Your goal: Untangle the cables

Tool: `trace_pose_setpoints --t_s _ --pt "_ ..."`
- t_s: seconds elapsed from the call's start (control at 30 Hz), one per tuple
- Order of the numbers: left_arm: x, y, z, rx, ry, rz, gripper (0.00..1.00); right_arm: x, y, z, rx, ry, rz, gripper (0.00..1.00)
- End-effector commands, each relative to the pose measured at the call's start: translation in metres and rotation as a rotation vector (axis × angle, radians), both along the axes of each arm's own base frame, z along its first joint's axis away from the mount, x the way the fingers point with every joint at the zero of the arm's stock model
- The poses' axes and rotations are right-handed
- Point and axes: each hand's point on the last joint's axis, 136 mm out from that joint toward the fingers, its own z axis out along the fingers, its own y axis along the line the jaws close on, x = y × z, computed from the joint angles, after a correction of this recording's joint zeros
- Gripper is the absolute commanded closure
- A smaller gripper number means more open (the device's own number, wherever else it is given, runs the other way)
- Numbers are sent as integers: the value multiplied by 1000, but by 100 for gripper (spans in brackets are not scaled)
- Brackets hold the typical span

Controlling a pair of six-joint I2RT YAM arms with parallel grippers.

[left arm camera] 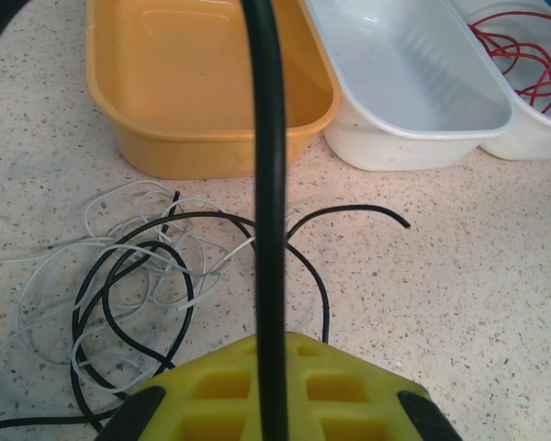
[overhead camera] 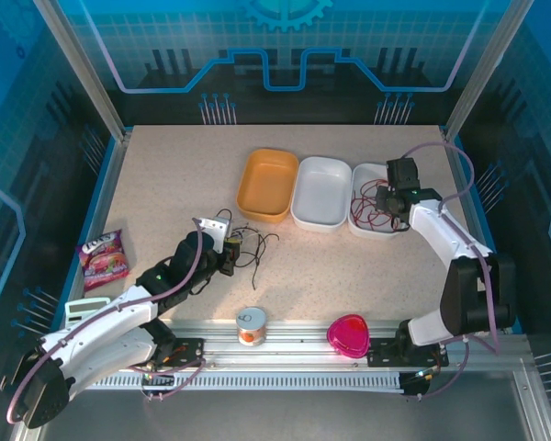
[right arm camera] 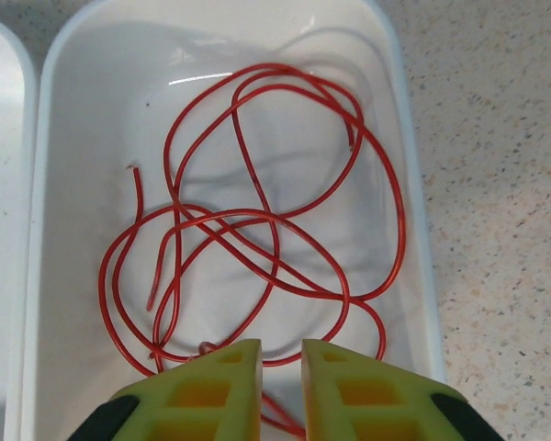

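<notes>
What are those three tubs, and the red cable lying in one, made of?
The orange tub looks like moulded plastic, matte, with rounded corners. The middle white tub and the end white tub look like glossier plastic: light glints on their walls. The red cable seems a wire in a shiny plastic sleeve, as it lies in loose springy loops; its core is hidden.
</notes>
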Motion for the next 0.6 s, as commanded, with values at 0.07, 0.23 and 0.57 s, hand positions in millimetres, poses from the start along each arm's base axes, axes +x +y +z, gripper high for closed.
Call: trace_pose_setpoints --t_s 0.07,0.23,0.57 --pt "5 7 2 15 2 42 100 4 3 0 49 2 5 59" --pt "7 12 0 4 20 73 100 -2 11 11 72 -11 35 42" --pt "13 19 -6 -32 56 126 97 -23 47 44 64 -79 165 15"
